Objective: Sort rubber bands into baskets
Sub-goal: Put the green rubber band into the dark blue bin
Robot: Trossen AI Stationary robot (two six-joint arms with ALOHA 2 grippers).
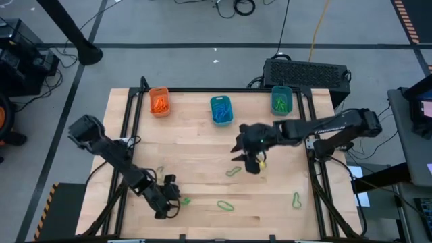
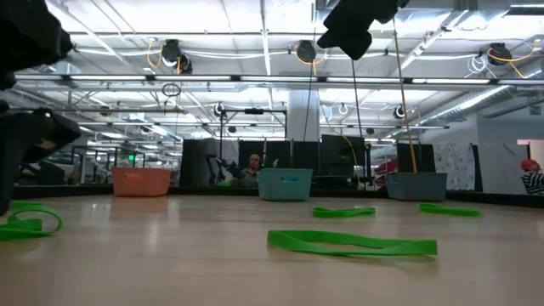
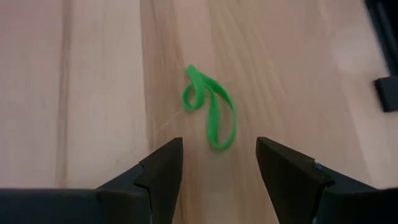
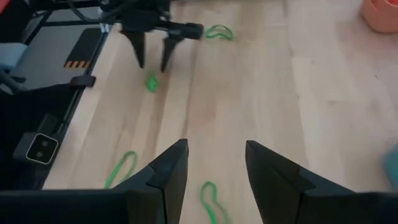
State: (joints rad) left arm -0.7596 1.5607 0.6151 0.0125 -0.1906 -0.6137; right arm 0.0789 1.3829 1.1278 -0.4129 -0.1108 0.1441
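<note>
A green rubber band [image 3: 211, 109] lies flat on the wooden table near the front left; it also shows in the high view [image 1: 183, 200]. My left gripper [image 3: 219, 146] is open, and its fingertips stand on either side of the band's near end without touching it. In the high view my left gripper [image 1: 169, 196] is low over the table. My right gripper [image 4: 214, 165] is open and empty, raised above the table's middle right [image 1: 253, 158]. The orange basket [image 1: 159, 101] and two teal baskets [image 1: 221, 109] [image 1: 281, 100] stand along the far edge with bands inside.
More green bands lie loose on the table [image 1: 233, 171] [image 1: 225, 205] [image 1: 295, 200] [image 1: 160, 170]. A small yellow bit [image 1: 261, 162] shows beside my right gripper. A big black box [image 1: 307, 71] stands beyond the far right corner. A person [image 2: 253, 161] is far off in the room.
</note>
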